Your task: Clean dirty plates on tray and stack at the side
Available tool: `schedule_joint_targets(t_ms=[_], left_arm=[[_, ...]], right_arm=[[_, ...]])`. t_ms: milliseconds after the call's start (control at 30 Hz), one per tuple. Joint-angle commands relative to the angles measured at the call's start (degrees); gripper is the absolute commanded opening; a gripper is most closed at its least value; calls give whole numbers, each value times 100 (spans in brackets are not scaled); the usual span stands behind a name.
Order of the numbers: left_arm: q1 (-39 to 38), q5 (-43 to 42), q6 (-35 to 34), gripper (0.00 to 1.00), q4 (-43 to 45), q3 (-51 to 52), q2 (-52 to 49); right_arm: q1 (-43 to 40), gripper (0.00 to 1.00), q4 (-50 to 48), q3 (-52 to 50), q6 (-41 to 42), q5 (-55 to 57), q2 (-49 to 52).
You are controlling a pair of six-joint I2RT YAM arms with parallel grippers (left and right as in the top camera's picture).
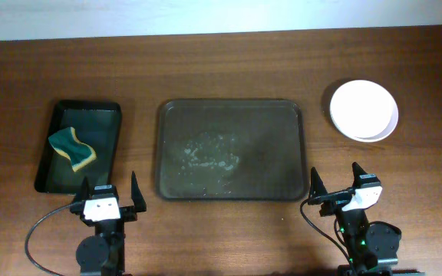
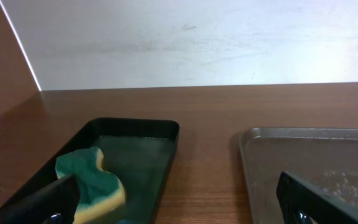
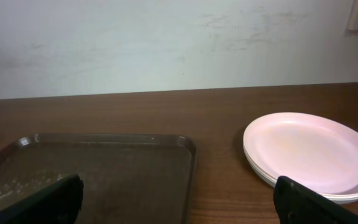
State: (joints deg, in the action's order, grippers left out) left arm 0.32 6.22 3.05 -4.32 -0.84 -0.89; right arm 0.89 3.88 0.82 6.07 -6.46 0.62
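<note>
Three plates [image 1: 364,110]; two trays [image 1: 232,102] [image 1: 89,103]; one sponge [image 1: 72,149]

Surface [image 1: 229,69]: dark reddish-brown wood grain, with three items resting directly on it in a left-to-right row, all well apart. Left: small black tray [image 1: 106,126], slightly skewed. Centre: large brown tray [image 1: 275,146], squared to the near edge, its floor showing a pale, wet-looking smear left of middle. Right: plates [image 1: 364,109], white, stacked, set farther back than both trays. The right wrist view shows more than one rim in the stack, but the exact count is not resolvable.
</note>
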Motion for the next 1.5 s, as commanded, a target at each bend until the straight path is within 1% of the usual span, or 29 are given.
schedule_joint_targets(t_ms=[0,67,133,200,333,1467], left_arm=[[-22,-92,133,99,-26,28,61],[-15,-101,-120,99,-28,28,48],[-15,-76,-544,99,-26,28,-61],[-15,-76,-542,99,-26,28,-184],[-15,-70,-542,99,-22,28,61],[-15,7,-540,99,-2,28,59]], right_arm=[[-11,98,15,-50,13,52,-42],[-11,98,15,-50,13,52,-42],[-11,98,15,-50,13,52,-42],[-11,98,15,-50,13,52,-42],[-11,98,15,-50,13,52,-42],[-11,98,15,-50,13,52,-42]])
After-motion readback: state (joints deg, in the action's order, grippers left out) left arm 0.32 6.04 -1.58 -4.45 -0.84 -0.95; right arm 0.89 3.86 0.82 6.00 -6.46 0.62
